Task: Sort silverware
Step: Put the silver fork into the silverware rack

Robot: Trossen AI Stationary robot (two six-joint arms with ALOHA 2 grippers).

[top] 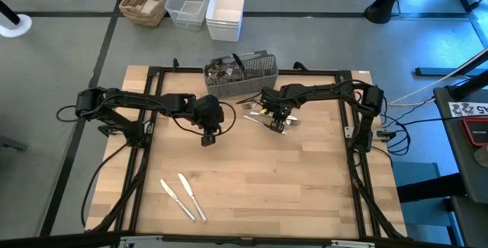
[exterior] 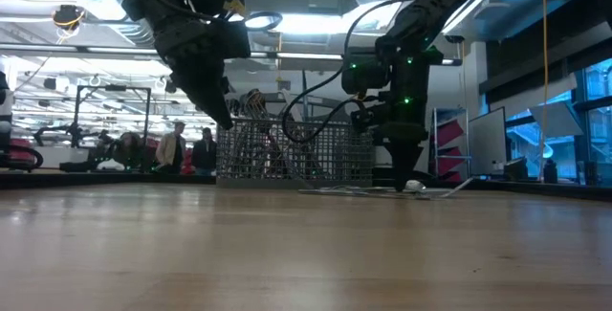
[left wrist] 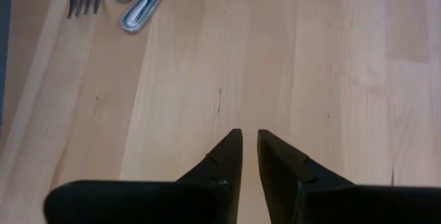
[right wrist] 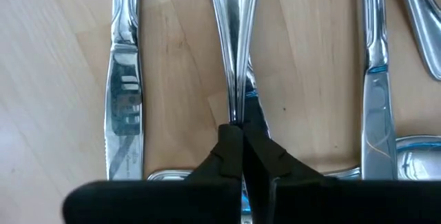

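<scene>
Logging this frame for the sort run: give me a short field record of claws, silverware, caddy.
right claw: shut on the thin handle of one piece in the loose pile, down at the table
left claw: empty, narrow gap, above bare wood
loose pile: on the table in front of the caddy
sorted knives: two, side by side near the front edge
caddy: mesh, at the back edge, still holding silverware

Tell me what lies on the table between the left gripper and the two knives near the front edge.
Nothing. In the high view, only bare wood separates the left gripper from the two knives near the table's front edge.
</scene>
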